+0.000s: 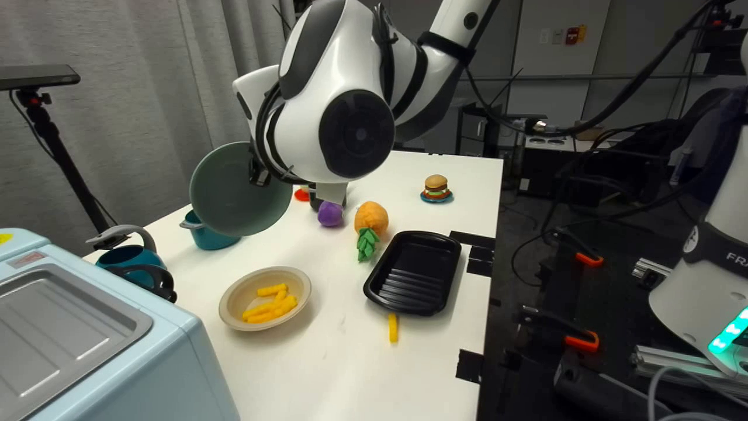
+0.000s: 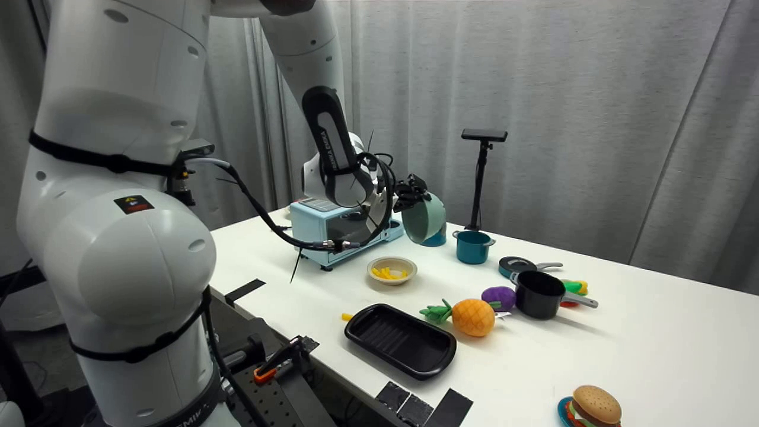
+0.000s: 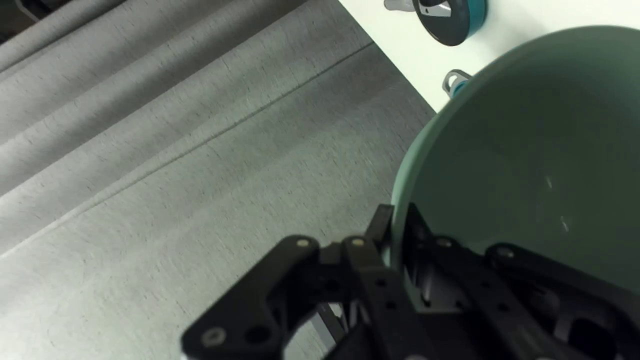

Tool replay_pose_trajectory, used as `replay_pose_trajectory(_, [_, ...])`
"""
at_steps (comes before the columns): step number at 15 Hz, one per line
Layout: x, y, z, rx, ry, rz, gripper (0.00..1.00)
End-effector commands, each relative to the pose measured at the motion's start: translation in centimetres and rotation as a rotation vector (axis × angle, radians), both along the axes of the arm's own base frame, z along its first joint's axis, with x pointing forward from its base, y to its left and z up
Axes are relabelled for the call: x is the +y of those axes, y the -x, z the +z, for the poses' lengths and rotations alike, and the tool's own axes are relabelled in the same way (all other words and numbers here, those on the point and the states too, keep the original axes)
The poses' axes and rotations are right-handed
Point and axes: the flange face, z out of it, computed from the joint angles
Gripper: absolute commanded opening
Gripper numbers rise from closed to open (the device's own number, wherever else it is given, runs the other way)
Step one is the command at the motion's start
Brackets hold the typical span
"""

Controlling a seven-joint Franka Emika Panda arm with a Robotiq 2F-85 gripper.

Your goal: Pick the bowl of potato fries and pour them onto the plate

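The mint-green bowl point(image 1: 228, 196) is tipped on its side in the air, behind and above the plate; its visible inside shows no fries. It also shows in an exterior view point(image 2: 426, 220) and in the wrist view point(image 3: 530, 145). My gripper point(image 3: 398, 216) is shut on the bowl's rim, one finger inside and one outside. The cream plate point(image 1: 228, 299) lies on the table, also in an exterior view point(image 2: 410, 265). Several yellow fries point(image 1: 273, 308) lie in the plate, also seen in an exterior view point(image 2: 388, 273). One yellow stick point(image 1: 393, 327) lies on the table beside the black tray.
The black ribbed tray point(image 1: 415, 272) is right of the plate, with a toy pineapple point(image 1: 371, 219) and purple toy point(image 1: 331, 214) behind it. A light blue toy oven point(image 1: 193, 356) stands close to the plate. A teal pot point(image 2: 472, 247), black saucepan point(image 2: 538, 295) and burger point(image 2: 596, 406) stand around.
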Motion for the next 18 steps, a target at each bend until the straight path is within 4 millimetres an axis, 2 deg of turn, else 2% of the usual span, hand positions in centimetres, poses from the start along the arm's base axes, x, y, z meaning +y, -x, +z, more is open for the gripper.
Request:
replay_pose_trajectory(1, [-2.8,-2.5,3.1,-0.001,-0.135,-0.101,0.02])
replay_pose_trajectory(5, [-6.7,-5.3,4.9,0.081,-0.325,-0.193,0.02])
replay_pose_trajectory(9, [-10.1,-7.4,5.2,0.192,-0.51,-0.252,0.02])
replay_pose_trajectory(13, [-12.4,-8.2,4.0,0.321,-0.701,-0.305,0.02])
replay_pose_trajectory(17, [-13.9,-8.6,1.7,0.47,-0.861,-0.379,0.02])
replay_pose_trajectory(18, [-15.4,-8.8,1.4,0.496,-0.885,-0.404,0.02])
